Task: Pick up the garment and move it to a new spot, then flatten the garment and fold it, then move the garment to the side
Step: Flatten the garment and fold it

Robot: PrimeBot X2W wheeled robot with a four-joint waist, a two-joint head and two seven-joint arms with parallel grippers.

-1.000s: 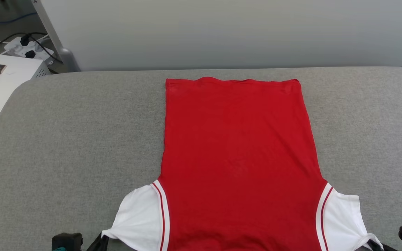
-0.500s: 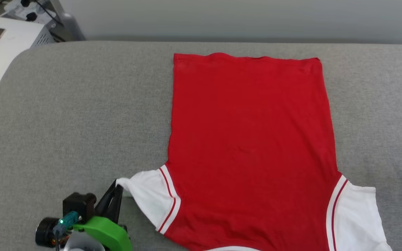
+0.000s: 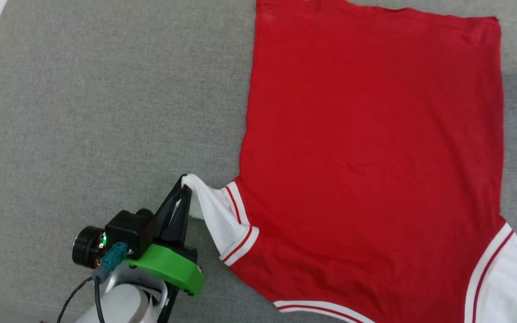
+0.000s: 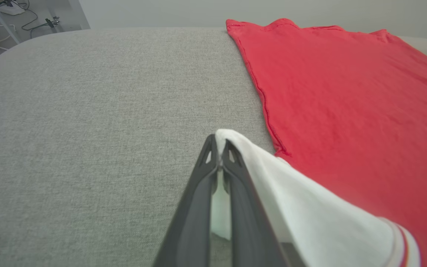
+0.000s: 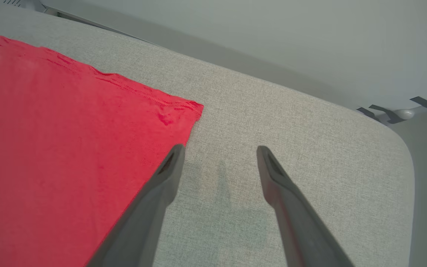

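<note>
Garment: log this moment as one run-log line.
phase: fold | left gripper: shut on white sleeve of garment | right gripper: open, over grey surface beside garment's edge

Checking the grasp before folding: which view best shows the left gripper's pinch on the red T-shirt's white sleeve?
Left wrist view: the left gripper pinches the white sleeve at its tips, close-up. Head view shows that pinch smaller, from above. Right wrist view shows the red T-shirt's body and the open right gripper.

The shirt (image 3: 366, 134) is matt cloth; the grey pad (image 3: 83, 112) is coarse woven fabric. My left gripper (image 3: 185, 183) looks matt black plastic, its green mount (image 3: 168, 269) smooth.
</note>
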